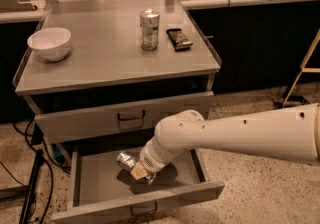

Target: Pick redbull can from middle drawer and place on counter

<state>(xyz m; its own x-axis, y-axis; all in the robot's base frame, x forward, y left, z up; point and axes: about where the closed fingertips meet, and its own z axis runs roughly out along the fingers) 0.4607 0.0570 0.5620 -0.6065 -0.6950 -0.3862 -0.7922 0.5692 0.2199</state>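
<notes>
**Tool (141, 171) down in the middle drawer (95, 180), right at the redbull can (126, 159)**

The white arm (225, 133) reached in low from the right, and the tool sat inside the open middle drawer, pressed up against the redbull can. The can was held tilted just off the drawer floor, shiny round end pointing back and left. The tool had clamped onto it. Up top, the desk (100, 68) carried a white bowl (49, 43) at the left, a wider silver can (149, 29) standing upright, and a dark snack bar (179, 38) just beside that can. The upper drawer (90, 120) was shut.
</notes>
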